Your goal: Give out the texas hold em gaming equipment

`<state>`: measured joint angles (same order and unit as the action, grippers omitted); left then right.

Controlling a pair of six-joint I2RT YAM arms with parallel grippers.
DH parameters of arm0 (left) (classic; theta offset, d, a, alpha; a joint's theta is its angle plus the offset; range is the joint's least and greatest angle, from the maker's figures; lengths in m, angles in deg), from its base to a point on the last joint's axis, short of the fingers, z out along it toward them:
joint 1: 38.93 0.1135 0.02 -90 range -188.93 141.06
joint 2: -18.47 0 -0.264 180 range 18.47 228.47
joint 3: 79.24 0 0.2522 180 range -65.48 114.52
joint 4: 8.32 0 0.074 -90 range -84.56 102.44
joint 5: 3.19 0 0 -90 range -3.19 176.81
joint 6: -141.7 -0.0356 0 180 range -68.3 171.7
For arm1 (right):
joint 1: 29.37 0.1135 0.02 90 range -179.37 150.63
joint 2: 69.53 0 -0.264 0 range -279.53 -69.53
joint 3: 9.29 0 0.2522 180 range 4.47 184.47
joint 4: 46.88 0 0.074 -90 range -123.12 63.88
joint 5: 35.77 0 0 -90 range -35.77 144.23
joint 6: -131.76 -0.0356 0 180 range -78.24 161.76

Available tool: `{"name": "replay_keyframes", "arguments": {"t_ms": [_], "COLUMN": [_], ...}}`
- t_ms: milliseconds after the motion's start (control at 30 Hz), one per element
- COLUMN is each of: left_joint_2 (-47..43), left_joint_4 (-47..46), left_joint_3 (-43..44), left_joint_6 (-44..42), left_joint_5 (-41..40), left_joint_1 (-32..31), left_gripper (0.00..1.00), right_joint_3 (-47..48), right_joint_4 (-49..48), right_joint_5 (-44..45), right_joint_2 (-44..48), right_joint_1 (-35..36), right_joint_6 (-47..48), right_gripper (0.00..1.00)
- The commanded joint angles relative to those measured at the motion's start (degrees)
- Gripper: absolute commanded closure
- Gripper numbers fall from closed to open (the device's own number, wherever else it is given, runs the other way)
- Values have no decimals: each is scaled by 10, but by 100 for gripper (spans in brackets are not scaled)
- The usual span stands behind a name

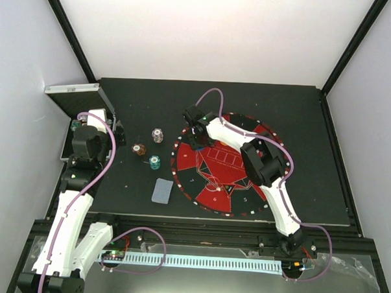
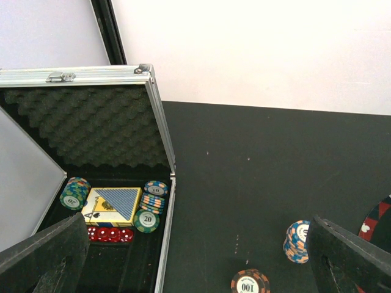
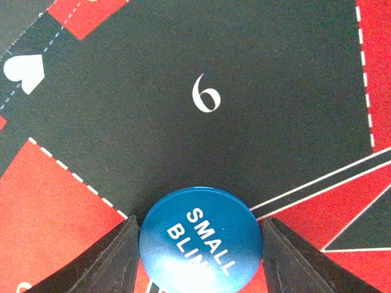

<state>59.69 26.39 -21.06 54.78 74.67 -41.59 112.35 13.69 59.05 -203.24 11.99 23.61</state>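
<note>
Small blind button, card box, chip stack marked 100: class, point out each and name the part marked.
Small blind button [image 3: 200, 238]: right wrist view, its blue printed face.
Card box [image 2: 113, 206]: left wrist view, its patterned top.
Chip stack marked 100 [image 2: 249, 285]: left wrist view, the top chip's label.

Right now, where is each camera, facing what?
Top external: above and behind, looking down on the table; left arm, right arm show.
Left wrist: on its arm, facing the open metal case; open left gripper shows.
Right wrist: likewise, over the mat; right gripper holds the SMALL BLIND button.
Top and left wrist share the case.
</note>
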Motion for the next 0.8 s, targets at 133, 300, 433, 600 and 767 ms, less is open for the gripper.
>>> {"name": "replay_keyframes", "arguments": {"t_ms": [133, 300, 433, 600, 767], "left_joint_2": [-3, -1, -1, -1, -2], "left_joint_4": [-10, -10, -10, -9, -10], "left_joint_3": [1, 1, 1, 1, 1], "left_joint_6": [4, 4, 4, 5, 5], "left_joint_5": [8, 8, 9, 9, 9], "left_joint_1": [-4, -5, -7, -9, -9], "left_gripper": [1, 1, 1, 1, 1], "right_joint_3": [-16, -61, -100, -149, -179], "right_joint_4": [-27, -41, -42, -42, -45], "right_joint_5": [-21, -10, 14, 16, 21], "right_joint_2": [24, 120, 178, 199, 186], "right_joint_1": [7, 6, -7, -52, -88], "right_joint_6": [11, 28, 35, 25, 22], "right_gripper": [21, 11, 8, 9, 9]}}
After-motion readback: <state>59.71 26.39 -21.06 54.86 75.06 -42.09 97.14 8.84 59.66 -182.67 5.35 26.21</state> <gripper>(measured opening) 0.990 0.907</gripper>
